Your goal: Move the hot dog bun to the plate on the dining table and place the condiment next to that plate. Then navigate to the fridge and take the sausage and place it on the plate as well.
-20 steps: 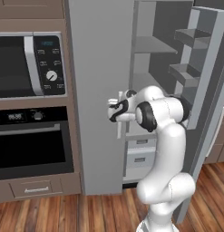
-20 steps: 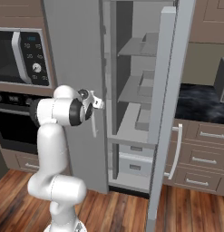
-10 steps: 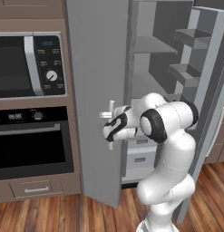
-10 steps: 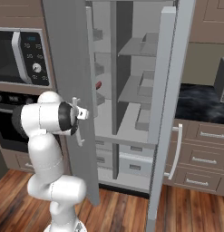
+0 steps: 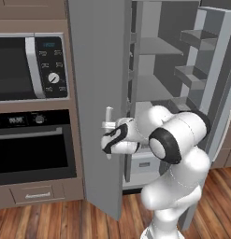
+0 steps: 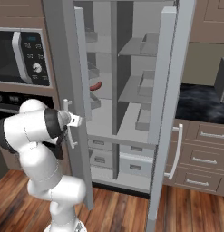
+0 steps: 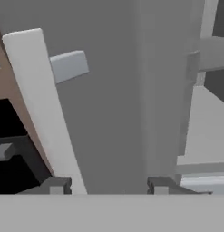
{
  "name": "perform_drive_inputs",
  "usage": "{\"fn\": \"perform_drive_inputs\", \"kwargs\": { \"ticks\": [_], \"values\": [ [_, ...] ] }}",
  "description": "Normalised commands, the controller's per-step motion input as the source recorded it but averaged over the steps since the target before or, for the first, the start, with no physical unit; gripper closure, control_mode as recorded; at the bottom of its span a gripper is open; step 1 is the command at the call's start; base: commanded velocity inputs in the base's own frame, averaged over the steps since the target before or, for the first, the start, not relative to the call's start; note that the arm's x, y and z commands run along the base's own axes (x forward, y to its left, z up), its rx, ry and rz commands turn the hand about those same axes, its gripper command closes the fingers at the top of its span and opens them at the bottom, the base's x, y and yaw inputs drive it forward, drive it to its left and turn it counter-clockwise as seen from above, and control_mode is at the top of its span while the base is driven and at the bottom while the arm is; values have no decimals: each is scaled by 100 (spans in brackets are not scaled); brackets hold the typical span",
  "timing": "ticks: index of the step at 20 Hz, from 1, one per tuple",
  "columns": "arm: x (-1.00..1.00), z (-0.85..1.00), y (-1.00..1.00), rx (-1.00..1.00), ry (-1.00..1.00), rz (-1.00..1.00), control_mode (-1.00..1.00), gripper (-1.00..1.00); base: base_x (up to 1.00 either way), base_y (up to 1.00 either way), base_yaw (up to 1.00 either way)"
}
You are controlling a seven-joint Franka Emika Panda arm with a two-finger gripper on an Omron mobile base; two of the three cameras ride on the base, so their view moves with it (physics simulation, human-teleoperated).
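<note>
The fridge stands with both doors swung out. A reddish sausage [image 6: 95,85] lies on an inner shelf at mid height. My gripper [image 5: 108,138] is at the left door's [image 5: 98,93] white handle [image 5: 109,122], seen from the other side as gripper [image 6: 70,121] against handle [image 6: 68,122]. In the hand view the gripper [image 7: 108,186] is open, and the handle bar [image 7: 41,104] runs close by the left fingertip [image 7: 56,186] with a wide gap to the right one. The bun, condiment, plate and dining table are out of view.
A microwave [image 5: 23,65] and an oven [image 5: 32,149] sit just left of the open door. The right fridge door [image 6: 170,90] juts out toward me. Fridge drawers [image 6: 109,158] lie low inside. A dark counter with cabinets [image 6: 204,140] stands to the right.
The left fridge door has swung further open with my hand on its handle. The jaws, shut on the handle before, now stand apart. The sausage has come into view.
</note>
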Motion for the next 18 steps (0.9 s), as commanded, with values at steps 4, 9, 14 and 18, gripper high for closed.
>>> {"fn": "perform_drive_inputs", "kwargs": {
  "ticks": [4, 9, 14, 18],
  "values": [
    [-34, 86, -42, 0, 20, -35, -100, -100, 0, 0, 0],
    [-44, 100, -44, 1, 19, -27, -100, -100, 0, 0, 0],
    [-56, 100, -31, 8, 19, -20, -100, -100, 0, 0, 0],
    [-22, 100, -10, 5, 23, -14, -100, -100, 0, 0, 0]
  ]
}}
